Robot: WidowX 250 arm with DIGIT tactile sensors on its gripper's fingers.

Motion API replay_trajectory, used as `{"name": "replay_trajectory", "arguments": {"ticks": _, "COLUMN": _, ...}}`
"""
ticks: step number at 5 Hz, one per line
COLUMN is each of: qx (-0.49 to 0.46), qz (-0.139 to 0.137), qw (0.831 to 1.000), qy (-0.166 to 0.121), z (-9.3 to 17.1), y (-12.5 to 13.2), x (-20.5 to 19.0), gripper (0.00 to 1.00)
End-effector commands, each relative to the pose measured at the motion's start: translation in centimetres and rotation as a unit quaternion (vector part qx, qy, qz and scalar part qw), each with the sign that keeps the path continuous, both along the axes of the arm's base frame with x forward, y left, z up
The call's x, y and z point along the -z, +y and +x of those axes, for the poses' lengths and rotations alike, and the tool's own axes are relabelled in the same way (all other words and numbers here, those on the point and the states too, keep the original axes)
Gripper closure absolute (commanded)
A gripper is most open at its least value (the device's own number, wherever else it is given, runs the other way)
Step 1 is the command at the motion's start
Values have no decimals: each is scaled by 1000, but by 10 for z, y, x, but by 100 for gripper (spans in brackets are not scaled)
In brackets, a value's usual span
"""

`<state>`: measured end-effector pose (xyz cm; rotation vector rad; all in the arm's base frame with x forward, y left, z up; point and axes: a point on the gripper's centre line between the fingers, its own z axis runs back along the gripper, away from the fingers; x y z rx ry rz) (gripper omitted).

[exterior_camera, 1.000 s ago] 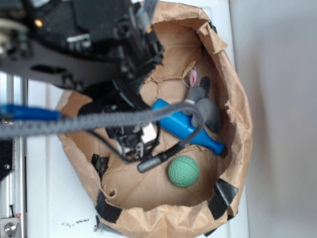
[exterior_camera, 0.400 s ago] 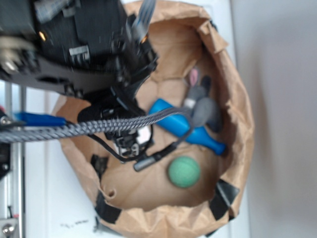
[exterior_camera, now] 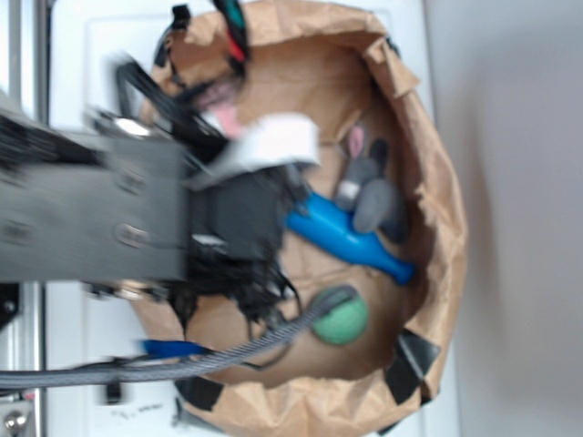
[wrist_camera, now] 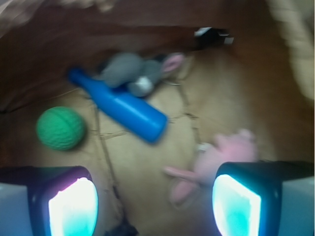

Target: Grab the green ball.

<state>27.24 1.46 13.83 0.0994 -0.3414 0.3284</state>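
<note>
Small matte green ball [wrist_camera: 61, 128] with finely ribbed, rubbery surface, resting on crumpled brown paper bag floor [wrist_camera: 147, 162], ahead and left of the claw [wrist_camera: 154, 202]. Claw spread wide, empty. Blue plastic bottle toy [wrist_camera: 119, 104] just beyond, near ball.

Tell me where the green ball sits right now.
In the wrist view the green ball lies on the paper bag's floor at left, just on the near side of the narrow end of the blue bottle toy, untouched by the open gripper.
</note>
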Motion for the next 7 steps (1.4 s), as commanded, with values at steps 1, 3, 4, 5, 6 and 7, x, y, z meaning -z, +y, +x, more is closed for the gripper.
{"name": "replay_trajectory", "arguments": {"ticks": 1, "qx": 9, "qz": -19, "qw": 999, "qy": -36, "z": 46, "y": -25, "x": 3, "gripper": 0}}
{"name": "replay_trajectory", "arguments": {"ticks": 3, "qx": -33, "qz": -83, "qw": 994, "qy": -68, "z": 50, "y": -22, "x": -11, "gripper": 0}}
{"name": "replay_trajectory", "arguments": {"ticks": 4, "qx": -77, "qz": -104, "qw": 989, "qy": -67, "z": 45, "y": -18, "x": -22, "gripper": 0}}
{"name": "replay_trajectory", "arguments": {"ticks": 5, "qx": -119, "qz": -120, "qw": 984, "qy": -52, "z": 49, "y": -17, "x": -19, "gripper": 0}}
{"name": "replay_trajectory", "arguments": {"ticks": 6, "qx": -144, "qz": -134, "qw": 980, "qy": -43, "z": 52, "y": -19, "x": -16, "gripper": 0}}
{"name": "replay_trajectory", "arguments": {"ticks": 7, "qx": -149, "qz": -139, "qw": 977, "qy": -69, "z": 58, "y": -20, "x": -13, "gripper": 0}}
